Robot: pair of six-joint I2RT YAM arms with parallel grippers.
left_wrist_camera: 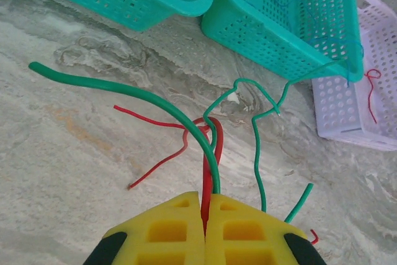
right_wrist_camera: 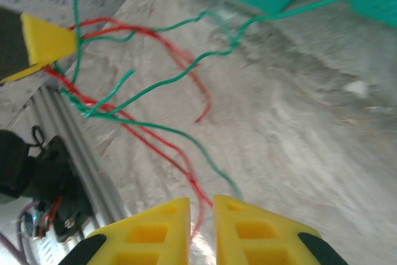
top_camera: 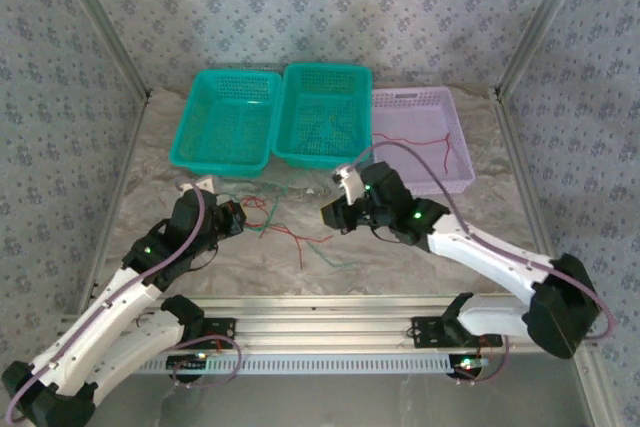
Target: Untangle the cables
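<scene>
Top view: thin red and green cables (top_camera: 290, 230) lie tangled on the marbled grey tabletop (top_camera: 420, 262). They sit between the left hand (top_camera: 238, 217) and the right hand (top_camera: 332, 215), in front of two teal baskets (top_camera: 190, 117) of perforated plastic. A lilac basket (top_camera: 410, 93) beside these holds another red strand. Left wrist view: the ribbed yellow fingers of the left hand (left_wrist_camera: 205, 200) are pressed together, pinching a red and a green cable side by side. Beyond them the smooth, glossy cables (left_wrist_camera: 142, 94) loop and cross on the tabletop, and one green strand runs up to the corner of a teal basket. Right wrist view (blurred): the right hand (right_wrist_camera: 201, 206) hovers over the tabletop, its yellow fingers a narrow gap apart. A red strand runs toward that gap, which is wider than the strand, so nothing is gripped. The cables (right_wrist_camera: 155, 128) stretch from here to the left hand at upper left.
</scene>
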